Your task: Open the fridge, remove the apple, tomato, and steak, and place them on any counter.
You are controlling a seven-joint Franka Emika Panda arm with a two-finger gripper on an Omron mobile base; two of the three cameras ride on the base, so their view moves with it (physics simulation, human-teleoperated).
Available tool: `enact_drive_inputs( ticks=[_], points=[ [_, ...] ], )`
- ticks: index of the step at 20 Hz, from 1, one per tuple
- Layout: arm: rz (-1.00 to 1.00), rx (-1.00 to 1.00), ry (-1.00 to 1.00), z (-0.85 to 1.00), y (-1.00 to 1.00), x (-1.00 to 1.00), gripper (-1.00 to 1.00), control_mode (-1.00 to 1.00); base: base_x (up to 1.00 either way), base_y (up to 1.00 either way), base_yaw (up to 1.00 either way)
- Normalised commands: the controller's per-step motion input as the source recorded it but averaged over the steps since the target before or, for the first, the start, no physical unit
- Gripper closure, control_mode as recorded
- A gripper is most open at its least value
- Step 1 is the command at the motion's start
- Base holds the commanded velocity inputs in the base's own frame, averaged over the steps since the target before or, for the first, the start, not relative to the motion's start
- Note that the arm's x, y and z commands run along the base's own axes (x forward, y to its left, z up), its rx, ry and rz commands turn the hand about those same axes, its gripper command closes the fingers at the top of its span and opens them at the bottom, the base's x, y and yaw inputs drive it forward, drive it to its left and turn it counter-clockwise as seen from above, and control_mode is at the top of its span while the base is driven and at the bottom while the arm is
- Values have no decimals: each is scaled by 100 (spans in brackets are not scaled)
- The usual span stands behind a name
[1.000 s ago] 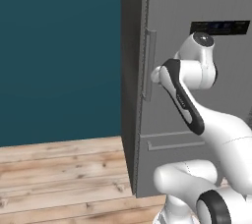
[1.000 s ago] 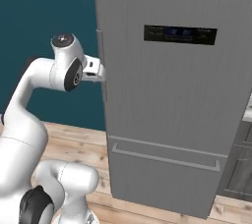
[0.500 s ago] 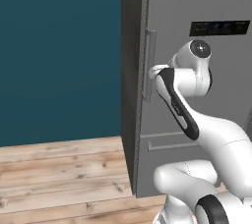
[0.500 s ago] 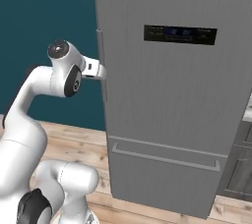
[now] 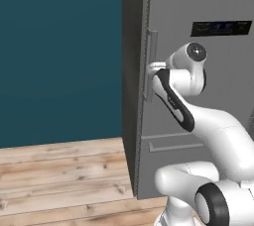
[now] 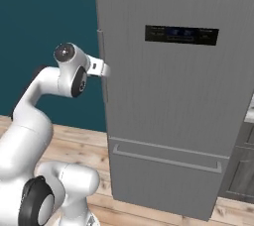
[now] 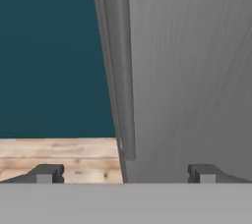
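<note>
Hand view shows the gripper (image 7: 123, 173) with its two tips wide apart, and the fridge (image 7: 192, 70) handle (image 7: 123, 70) runs up right between them. A second ago the hand sat a bit lower and farther from the handle; now it has come up and in close. It still has to move forward before it can squeeze and pull. The fridge door is shut, so I cannot see the apple, tomato or steak that should be inside.
</note>
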Motion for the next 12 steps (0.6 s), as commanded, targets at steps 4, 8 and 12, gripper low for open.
enact_drive_inputs(
  ticks=[4, 8, 12],
  points=[
    [-4, 2, -7, 18, 0, 35, -100, -100, 0, 0, 0],
    [-4, 2, -9, 41, 0, 27, -100, -100, 0, 0, 0],
    [-4, 2, -7, 27, 0, 34, -100, -100, 0, 0, 0]
  ],
)
